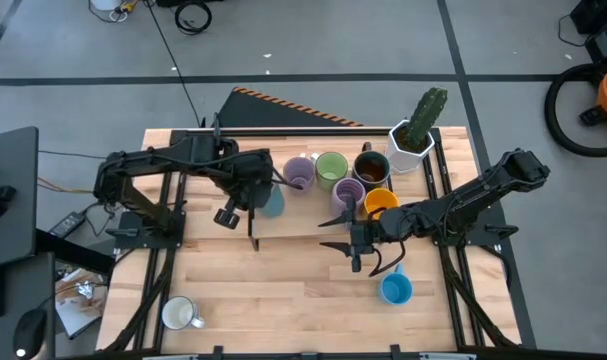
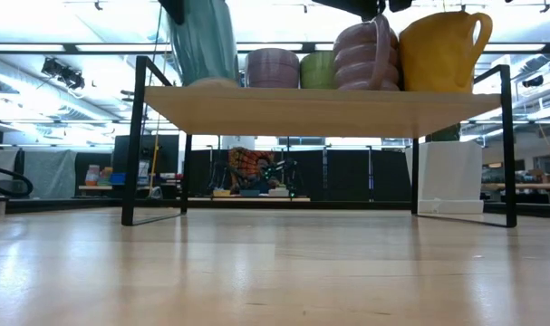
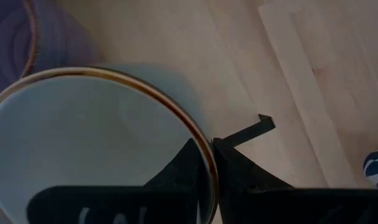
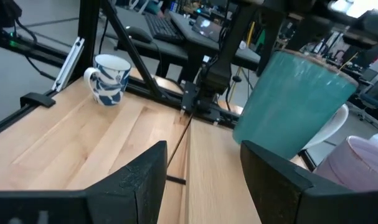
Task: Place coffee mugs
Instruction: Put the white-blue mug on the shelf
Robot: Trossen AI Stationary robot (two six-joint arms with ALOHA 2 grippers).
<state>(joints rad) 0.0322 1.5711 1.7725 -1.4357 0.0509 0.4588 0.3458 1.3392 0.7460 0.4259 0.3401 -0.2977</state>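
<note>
Shelf (image 1: 283,222) on the worktop (image 1: 283,300) already carries a row: lilac mug (image 1: 299,171), green mug (image 1: 330,166), brown mug (image 1: 372,165), second lilac mug (image 1: 348,192), orange mug (image 1: 381,203); five look placed; a teal mug (image 1: 271,200) sits at the row's left end with the left tool (image 1: 251,205) pinched together on its rim, one finger inside and one outside in the left wrist view, so it seems just being set down and not let go yet; low view shows the teal mug's base at shelf level, but contact I cannot tell; right tool (image 1: 368,255) has jaws wide apart and nothing between them, hovering over the worktop just in front of the shelf, near the blue mug (image 1: 395,289); blue mug stands on the worktop below the right tool, not yet placed; a white mug (image 1: 179,314) with blue pattern stands well apart at the near left corner, also left to do; so roughly two mugs remain plus the release; no other white mug found; contents: teal mug looks empty inside from the left wrist view; the others' insides show nothing I can make out; white pot (image 1: 411,145) at the shelf's right end holds a cactus (image 1: 425,112), not part of the job.
</note>
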